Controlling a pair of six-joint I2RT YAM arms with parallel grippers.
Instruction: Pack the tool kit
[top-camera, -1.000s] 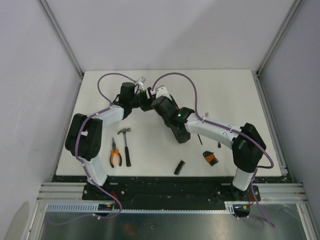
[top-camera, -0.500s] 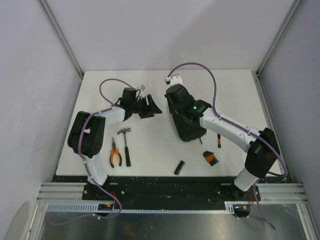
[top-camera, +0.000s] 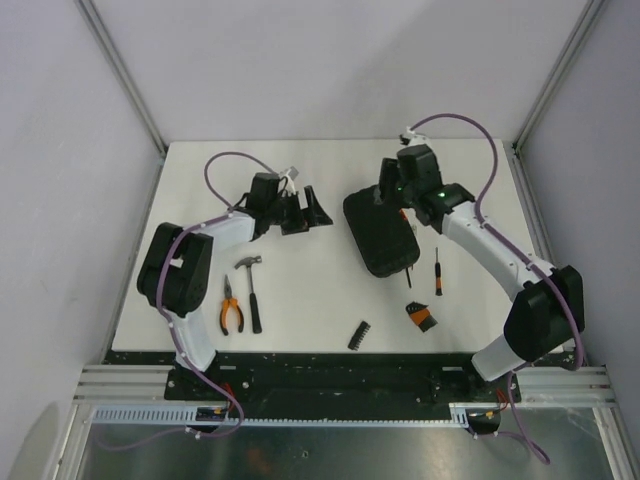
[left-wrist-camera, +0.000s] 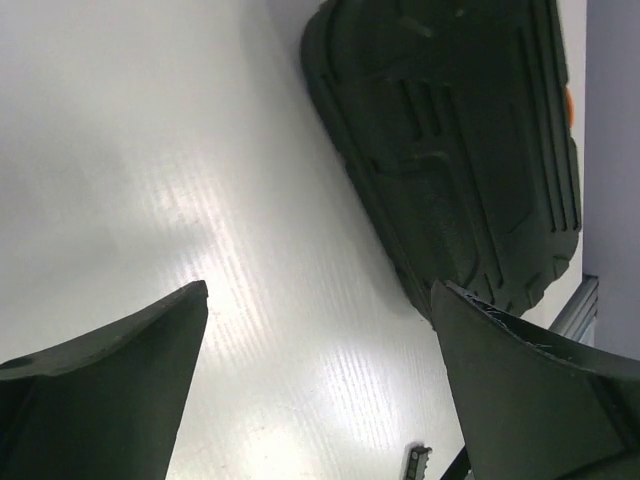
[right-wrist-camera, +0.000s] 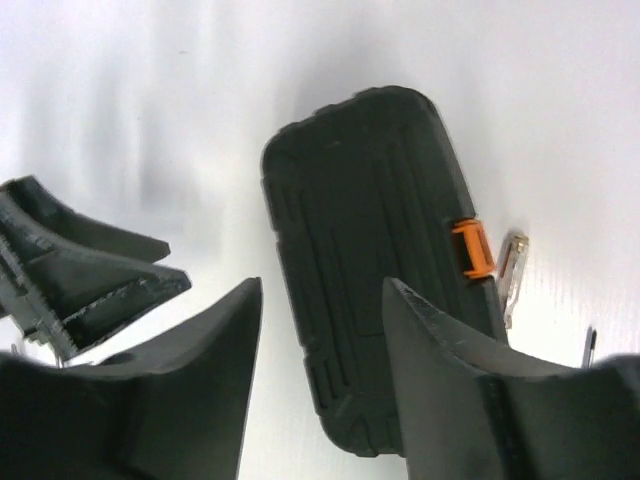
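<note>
White table (top-camera: 300, 165), grey walls (top-camera: 350, 70): the case (top-camera: 382, 242) lies flat and shut right of centre, so it probably must be opened before anything is packed. Its long axis runs far-to-near, near end skewed right, orange latch (right-wrist-camera: 470, 248) on its right edge. The left gripper (left-wrist-camera: 320, 290) sits left of the case and the right gripper (right-wrist-camera: 322, 285) hangs above its far end, both with jaws apart and empty.

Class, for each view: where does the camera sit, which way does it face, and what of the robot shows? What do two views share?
Top external: above and behind the bases, facing down on the table; both arms show.
Left wrist: on the left arm, facing the closed case; the open left jaws at the bottom.
Right wrist: on the right arm, above the case; the open right jaws below, the left jaws at left.
Shared: both wrists see the orange latch.
</note>
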